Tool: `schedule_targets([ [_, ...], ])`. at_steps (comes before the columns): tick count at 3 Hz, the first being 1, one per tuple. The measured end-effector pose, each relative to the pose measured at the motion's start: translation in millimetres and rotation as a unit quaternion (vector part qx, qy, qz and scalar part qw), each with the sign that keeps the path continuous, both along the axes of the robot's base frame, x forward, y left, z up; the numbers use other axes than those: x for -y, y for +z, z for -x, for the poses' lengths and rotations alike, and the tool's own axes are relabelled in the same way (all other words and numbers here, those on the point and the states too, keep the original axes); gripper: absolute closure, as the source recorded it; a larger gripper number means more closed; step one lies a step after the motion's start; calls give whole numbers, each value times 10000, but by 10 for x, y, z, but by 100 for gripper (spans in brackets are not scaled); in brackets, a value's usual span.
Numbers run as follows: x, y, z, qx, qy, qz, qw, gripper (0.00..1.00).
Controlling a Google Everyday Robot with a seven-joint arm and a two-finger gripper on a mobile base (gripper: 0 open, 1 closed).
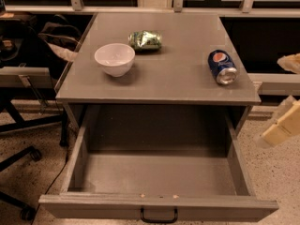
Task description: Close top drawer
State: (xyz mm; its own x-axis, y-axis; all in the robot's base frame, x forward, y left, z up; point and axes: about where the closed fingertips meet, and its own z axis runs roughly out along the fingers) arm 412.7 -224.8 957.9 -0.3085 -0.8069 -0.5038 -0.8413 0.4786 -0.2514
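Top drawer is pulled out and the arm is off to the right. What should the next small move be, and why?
Probably swing the claw left and down toward the front of the top drawer, near its black handle, to set up a push. The drawer stands wide open, and the claw sits at the right edge of view, apart from the drawer and touching nothing.

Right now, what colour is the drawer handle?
The handle is black, camera view; gripper at right edge.
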Motion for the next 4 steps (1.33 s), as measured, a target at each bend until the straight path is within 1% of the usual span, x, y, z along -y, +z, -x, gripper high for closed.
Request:
schedule_targets([
  [1,-23,-117,131,-74,-14,-290,9996,0],
  [2,-23,-117,131,-74,-14,-290,9996,0],
  [3,-72,-139,168,-60,34,-392,9992,0],
  [4,-104,-256,358,-217,70,-584,9980,0],
])
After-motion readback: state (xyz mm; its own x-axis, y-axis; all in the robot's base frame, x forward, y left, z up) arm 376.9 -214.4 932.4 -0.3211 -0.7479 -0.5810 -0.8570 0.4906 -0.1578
